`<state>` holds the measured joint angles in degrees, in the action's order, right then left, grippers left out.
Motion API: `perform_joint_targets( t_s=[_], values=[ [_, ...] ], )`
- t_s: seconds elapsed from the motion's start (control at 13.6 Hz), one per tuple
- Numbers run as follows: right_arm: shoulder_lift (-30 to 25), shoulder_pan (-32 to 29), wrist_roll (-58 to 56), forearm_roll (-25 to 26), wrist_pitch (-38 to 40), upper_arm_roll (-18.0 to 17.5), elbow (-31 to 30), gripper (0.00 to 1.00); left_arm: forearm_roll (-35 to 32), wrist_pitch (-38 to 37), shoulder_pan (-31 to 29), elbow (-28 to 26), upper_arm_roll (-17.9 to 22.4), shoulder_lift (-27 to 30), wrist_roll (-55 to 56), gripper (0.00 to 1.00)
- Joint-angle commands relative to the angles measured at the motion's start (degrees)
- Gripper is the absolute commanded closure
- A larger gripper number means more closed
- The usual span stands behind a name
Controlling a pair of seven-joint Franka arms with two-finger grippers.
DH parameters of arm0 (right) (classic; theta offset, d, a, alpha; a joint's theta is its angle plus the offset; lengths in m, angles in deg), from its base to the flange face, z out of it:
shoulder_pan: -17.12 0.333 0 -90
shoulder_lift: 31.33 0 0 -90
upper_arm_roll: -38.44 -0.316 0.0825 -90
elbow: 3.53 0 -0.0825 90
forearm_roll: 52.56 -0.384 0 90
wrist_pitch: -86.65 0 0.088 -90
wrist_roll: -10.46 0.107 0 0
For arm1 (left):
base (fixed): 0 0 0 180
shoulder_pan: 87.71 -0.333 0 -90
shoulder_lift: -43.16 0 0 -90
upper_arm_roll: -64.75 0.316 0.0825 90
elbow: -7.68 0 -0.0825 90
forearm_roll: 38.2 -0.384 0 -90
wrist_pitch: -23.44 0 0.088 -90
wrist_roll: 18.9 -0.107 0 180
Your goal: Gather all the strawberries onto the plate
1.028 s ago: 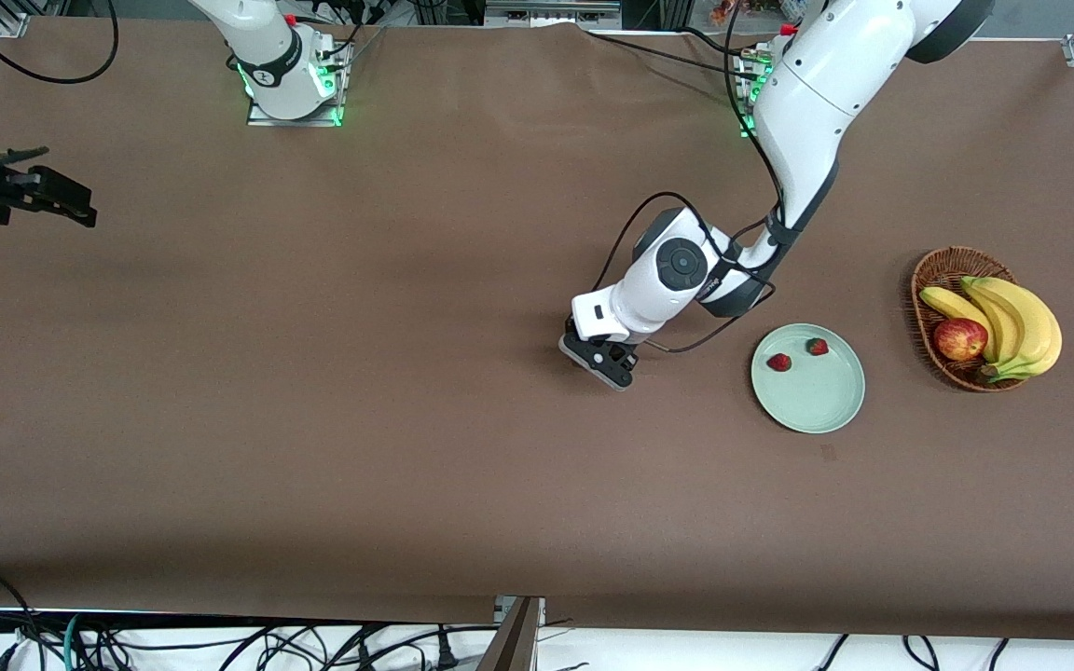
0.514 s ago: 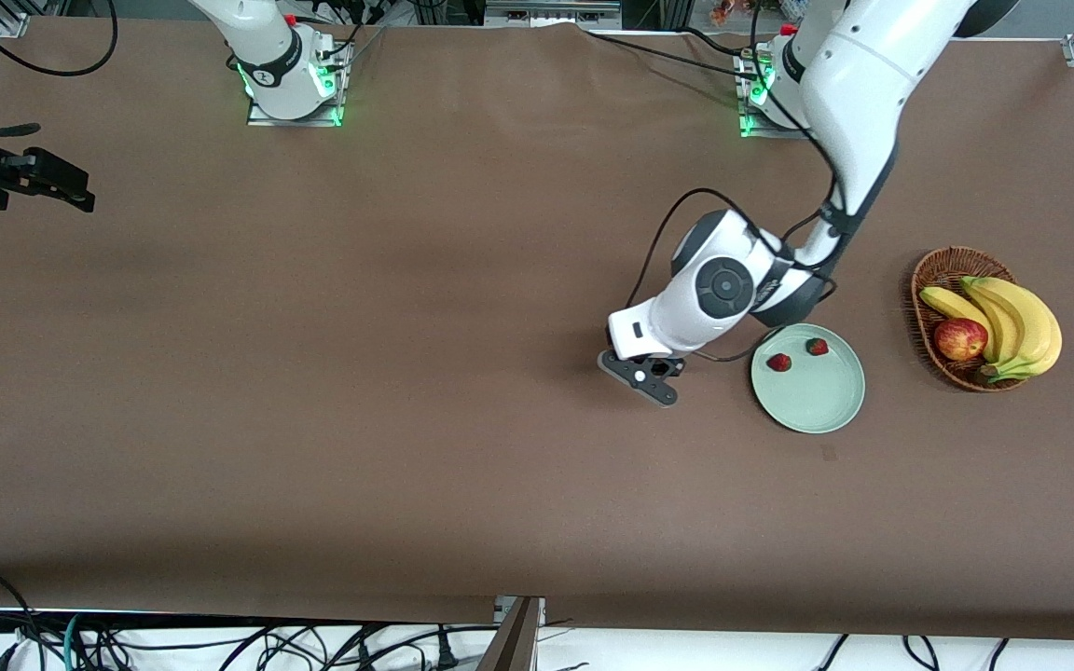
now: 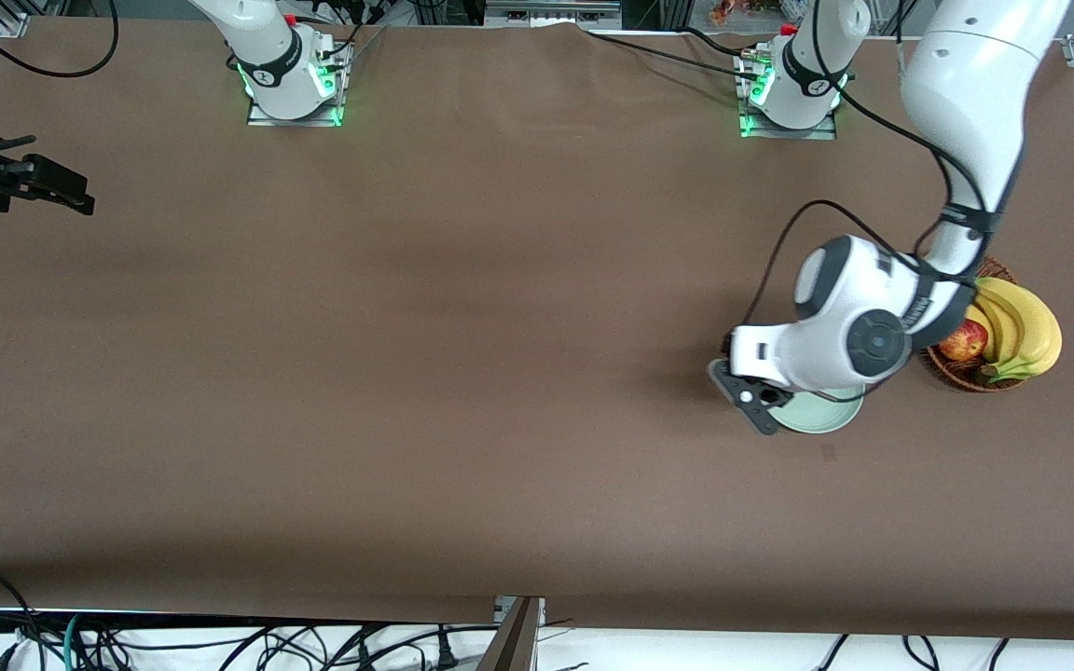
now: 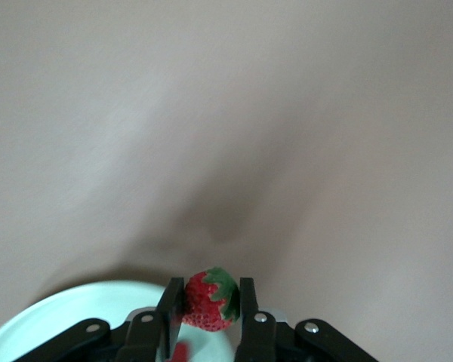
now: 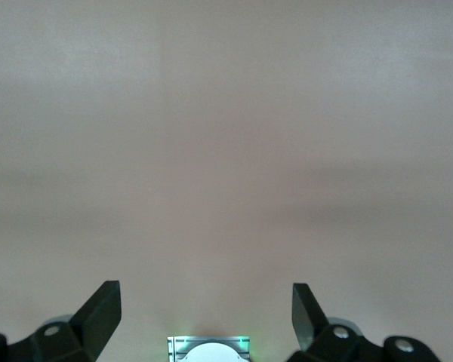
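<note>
One strawberry point(image 4: 208, 300) is clamped between the fingers of the left end effector point(image 4: 208, 309), which hangs over the rim of the plate point(image 3: 821, 415). The left arm reaches from its base, elbow raised, wrist bent down over the plate, beside the basket point(image 3: 966, 373). The right end effector point(image 5: 206, 313) waits with fingers spread apart above the bench point(image 3: 406, 326) at the right arm's end.

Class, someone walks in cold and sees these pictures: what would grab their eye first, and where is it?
First the left gripper, shut on a red strawberry over the rim of the mint plate. Next the wicker basket of bananas and an apple beside that plate. The right gripper waits open at its own end of the table.
</note>
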<state>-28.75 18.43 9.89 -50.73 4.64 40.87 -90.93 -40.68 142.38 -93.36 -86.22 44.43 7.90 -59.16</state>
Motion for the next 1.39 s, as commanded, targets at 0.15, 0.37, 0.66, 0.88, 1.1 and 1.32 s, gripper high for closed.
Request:
perform_joint_targets(
  t_s=[0.15,0.37,0.66,0.88,1.1,1.32],
  values=[
    [-0.4,-0.3,0.1,-1.0,0.4,0.6,-0.2,0.0,-1.6,0.0,-6.7,0.1,-0.5,-1.8,-16.8,0.9],
    [-0.4,-0.2,0.2,-1.0,0.3,0.6,-0.1,0.0,-3.5,4.4,-9.6,-0.2,-0.4,-4.0,-24.6,0.86],
    [-0.3,-0.2,0.2,-0.9,0.1,0.6,-0.1,0.0,-3.5,6.2,-11.8,-0.8,-0.6,-5.5,-27.4,0.01],
    [-0.3,-0.2,0.1,-1.0,0.1,0.6,-0.1,0.0,-3.4,4.7,-11.8,-0.4,-0.9,-4.6,-27.3,0.0],
    [-0.3,-0.2,0.2,-0.9,0.0,0.5,-0.1,0.0,-2.2,-1.6,-11.7,0.5,-1.2,-1.0,-24.3,0.0],
    [-0.3,-0.2,0.1,-0.9,-0.1,0.6,-0.1,0.0,1.2,-8.5,-11.1,1.9,-1.5,3.1,-15.6,0.0]
  ],
)
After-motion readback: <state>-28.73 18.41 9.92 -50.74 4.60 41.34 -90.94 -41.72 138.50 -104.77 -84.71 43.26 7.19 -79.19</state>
